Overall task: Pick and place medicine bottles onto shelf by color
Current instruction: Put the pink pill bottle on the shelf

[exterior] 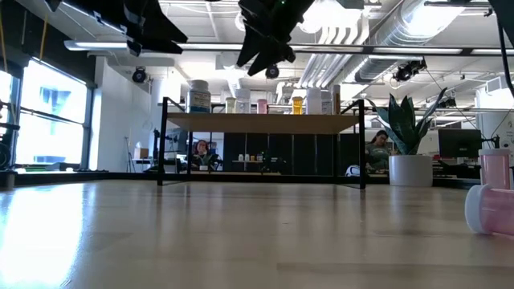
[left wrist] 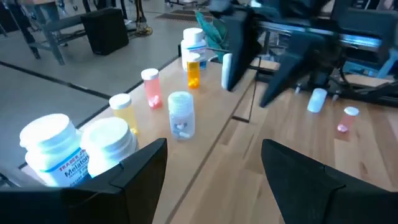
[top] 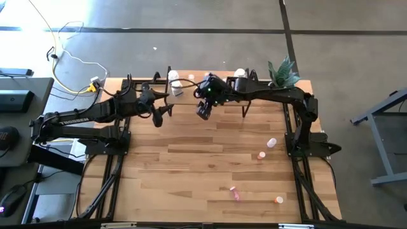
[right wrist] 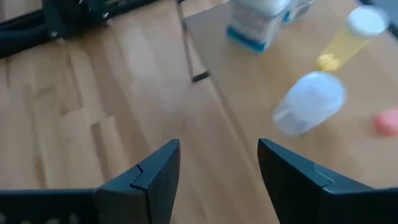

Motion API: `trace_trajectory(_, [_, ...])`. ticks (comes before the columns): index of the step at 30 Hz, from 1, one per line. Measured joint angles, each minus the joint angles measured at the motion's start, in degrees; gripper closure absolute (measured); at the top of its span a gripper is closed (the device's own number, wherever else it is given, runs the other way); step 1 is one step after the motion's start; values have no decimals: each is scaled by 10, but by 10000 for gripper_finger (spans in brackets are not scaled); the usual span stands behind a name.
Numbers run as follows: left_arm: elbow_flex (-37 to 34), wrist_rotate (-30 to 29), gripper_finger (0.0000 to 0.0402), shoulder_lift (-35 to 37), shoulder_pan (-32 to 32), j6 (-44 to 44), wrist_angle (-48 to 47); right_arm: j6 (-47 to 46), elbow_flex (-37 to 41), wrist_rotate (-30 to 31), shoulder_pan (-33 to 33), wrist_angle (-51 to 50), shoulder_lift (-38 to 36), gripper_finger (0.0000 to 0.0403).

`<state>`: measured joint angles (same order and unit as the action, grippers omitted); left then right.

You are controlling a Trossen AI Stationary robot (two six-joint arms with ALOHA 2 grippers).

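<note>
Hovered open and empty, right gripper (top: 203, 113) just off the low light-wood shelf (left wrist: 205, 146); left gripper (top: 163, 114) open nearby. Risked clipping the clear white-capped bottle (right wrist: 309, 111) upright on the shelf. Pink bottles (top: 234, 193) on the table waited well away from the shelf.

Bottles (left wrist: 181, 113) stand upright along the shelf (exterior: 261, 123); four lie scattered.
</note>
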<state>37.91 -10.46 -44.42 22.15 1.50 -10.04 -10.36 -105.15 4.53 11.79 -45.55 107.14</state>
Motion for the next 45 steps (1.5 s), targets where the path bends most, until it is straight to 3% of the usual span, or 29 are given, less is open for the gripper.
trace_trajectory(6, [0,40,151,24,-12,28,-39,-39,0,-1,-48,-62,-12,197])
trace_trajectory(21, [0,56,151,29,-47,28,-80,-153,1,43,-155,-258,-45,197])
trace_trajectory(33, [0,52,151,29,-52,29,-82,-194,2,152,-218,-414,-94,197])
trace_trajectory(36, [0,51,151,29,-52,29,-80,-196,35,159,-220,-417,-132,197])
trace_trajectory(41, [0,50,151,28,-52,29,-80,-243,153,158,-220,-392,-234,197])
trace_trajectory(45, [0,37,151,28,-52,30,-79,-271,249,120,-220,-325,-327,197])
